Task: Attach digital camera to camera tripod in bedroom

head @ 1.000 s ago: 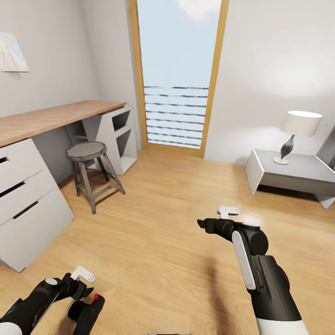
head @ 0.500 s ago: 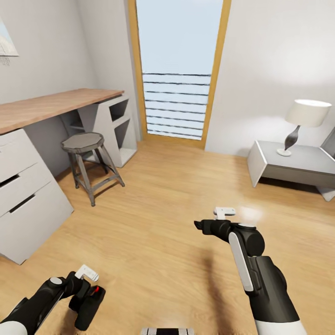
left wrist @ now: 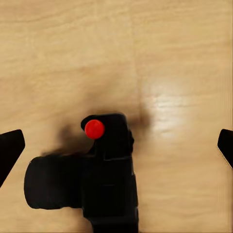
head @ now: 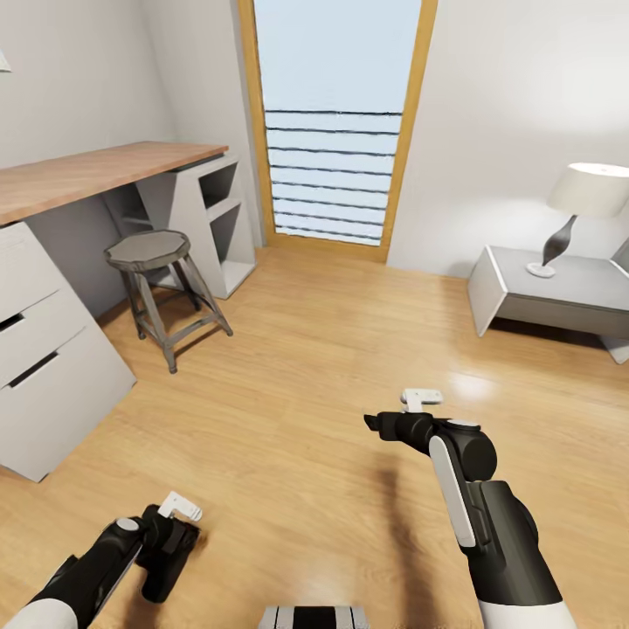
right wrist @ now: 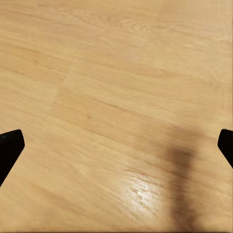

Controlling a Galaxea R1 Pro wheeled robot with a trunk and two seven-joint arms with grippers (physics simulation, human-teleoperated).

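Observation:
The digital camera [head: 166, 563], black with a red button [left wrist: 94, 128] on top and its lens barrel to one side, seems to rest on the wood plank floor [head: 288, 367] at the head view's bottom left, with its shadow tight beside it. My left gripper [head: 170, 524] hovers right over it. In the left wrist view the digital camera [left wrist: 109, 184] sits between the fingertips [left wrist: 9, 150], which stand far apart and touch nothing. My right gripper [head: 402, 411] hangs open over bare floor, as the right wrist view [right wrist: 116, 150] also shows. The camera tripod is out of view.
A tall wood-framed window [head: 336, 122] is straight ahead. On the left stand a wood-topped desk [head: 87, 170], grey drawers [head: 44, 349] and a small grey stool [head: 148, 253]. At the right, a low grey table [head: 559, 293] carries a lamp [head: 594, 196]. My base [head: 314, 618] peeks in below.
The whole view has tilted down and drifted, so the room slid upward. My left gripper moved right, over the camera, whose red button no longer shows in the head view. The right arm held still.

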